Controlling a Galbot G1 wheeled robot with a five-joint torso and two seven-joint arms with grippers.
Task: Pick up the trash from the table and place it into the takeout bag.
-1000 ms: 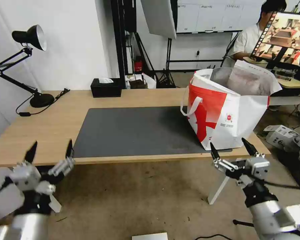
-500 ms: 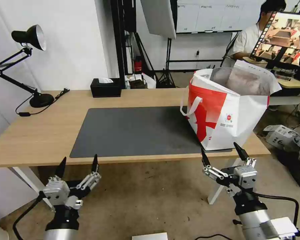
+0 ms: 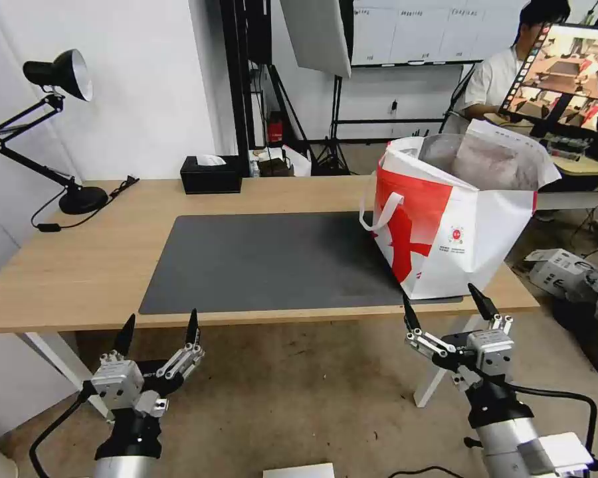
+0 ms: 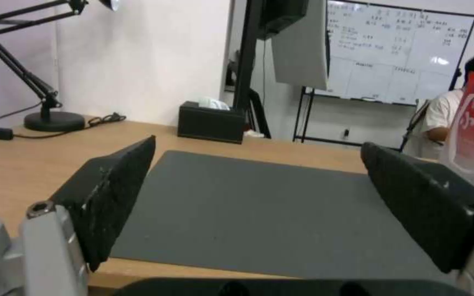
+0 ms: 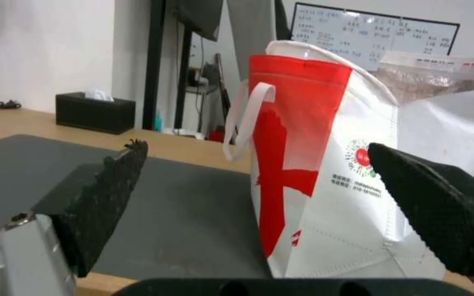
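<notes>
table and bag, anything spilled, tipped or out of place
Nothing stands out. The takeout bag stands upright and open on the table, at its right end, partly on the grey mat. Left gripper and right gripper are held open in front of the front edge, above table height.

Large boxy red-and-white takeout bag [image 3: 445,232] — silver foil lining, white loop handles, small round red logo. Beside the bag: dark grey rectangular mat [image 3: 272,262] on light-wood tabletop [image 3: 80,265] — white legs. Beyond the mat: black tissue box [image 3: 211,176], black desk lamp [image 3: 56,126].

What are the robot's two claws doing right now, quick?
Left gripper: open, holding nothing, in front of the table edge, above table height.
Right gripper: open, holding nothing, near the takeout bag.
</notes>
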